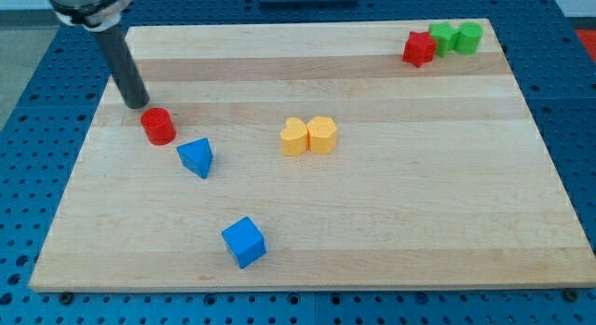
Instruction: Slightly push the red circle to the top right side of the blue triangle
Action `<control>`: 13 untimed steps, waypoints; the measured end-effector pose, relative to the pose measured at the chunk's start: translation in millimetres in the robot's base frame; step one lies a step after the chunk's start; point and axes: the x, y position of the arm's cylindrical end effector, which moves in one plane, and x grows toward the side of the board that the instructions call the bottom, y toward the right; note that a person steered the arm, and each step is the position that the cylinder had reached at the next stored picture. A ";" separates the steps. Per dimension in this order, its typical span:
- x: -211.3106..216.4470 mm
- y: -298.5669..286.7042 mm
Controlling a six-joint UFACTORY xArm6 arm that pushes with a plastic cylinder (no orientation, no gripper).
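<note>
The red circle (158, 126) is a short red cylinder on the left part of the wooden board. The blue triangle (196, 157) lies just to its lower right, a small gap between them. My tip (138, 104) stands just above and left of the red circle, close to its edge; I cannot tell if it touches. The dark rod rises from it toward the view's top left.
A blue cube (244, 242) lies near the bottom edge. A yellow heart (294, 137) and a yellow hexagon (322, 135) touch at mid-board. A red star (419, 48), a green star (442, 37) and a green cylinder (468, 36) cluster at the top right corner.
</note>
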 end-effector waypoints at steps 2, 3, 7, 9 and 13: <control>70.2 0.1; 82.8 0.8; 24.6 78.7; 24.6 61.9; 77.7 56.2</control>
